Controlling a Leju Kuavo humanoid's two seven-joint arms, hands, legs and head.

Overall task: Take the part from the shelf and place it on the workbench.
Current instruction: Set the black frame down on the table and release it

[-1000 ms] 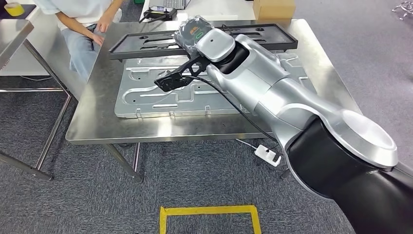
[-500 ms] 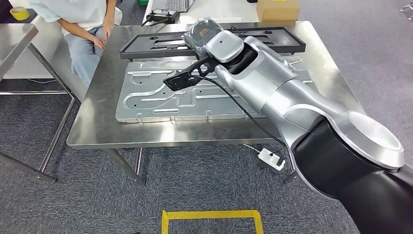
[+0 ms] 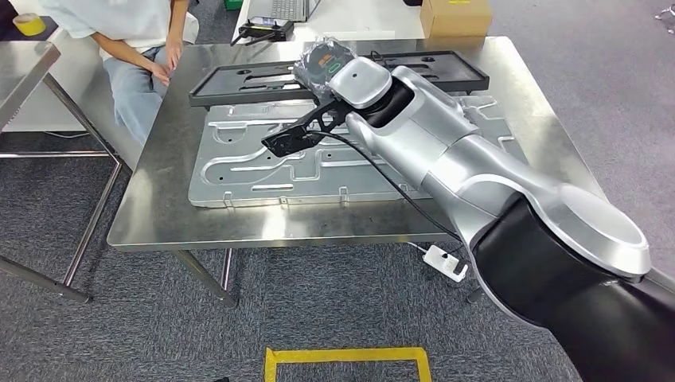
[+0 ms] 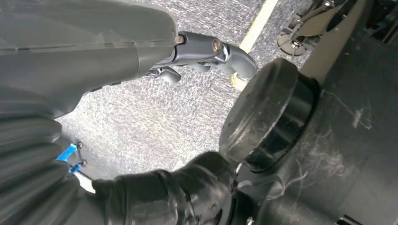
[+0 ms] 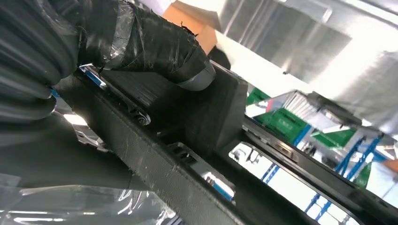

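Observation:
The part is a long black plastic frame (image 3: pixel 239 83) stretching across the far side of the steel workbench (image 3: pixel 159 199), along the back edge of a silver pressed-metal plate (image 3: pixel 263 167). My right hand (image 3: pixel 322 60), wrapped in clear film, grips the frame near its middle. In the right wrist view the taped thumb (image 5: pixel 155 47) presses on the frame's black rail (image 5: pixel 187 117). I cannot tell whether the frame rests on the bench or hangs just above it. My left hand (image 4: pixel 206 49) hangs over grey carpet, fingers apart and holding nothing.
A person (image 3: pixel 135 48) sits at the bench's far left corner, one hand near the frame's end. A cardboard box (image 3: pixel 454 16) stands behind the bench. Another steel table (image 3: pixel 24 60) is at the left. A yellow tape square (image 3: pixel 346 354) marks the floor.
The whole picture has shifted a little, so the camera moved. The right hand still grips the black frame at the same spot over the bench.

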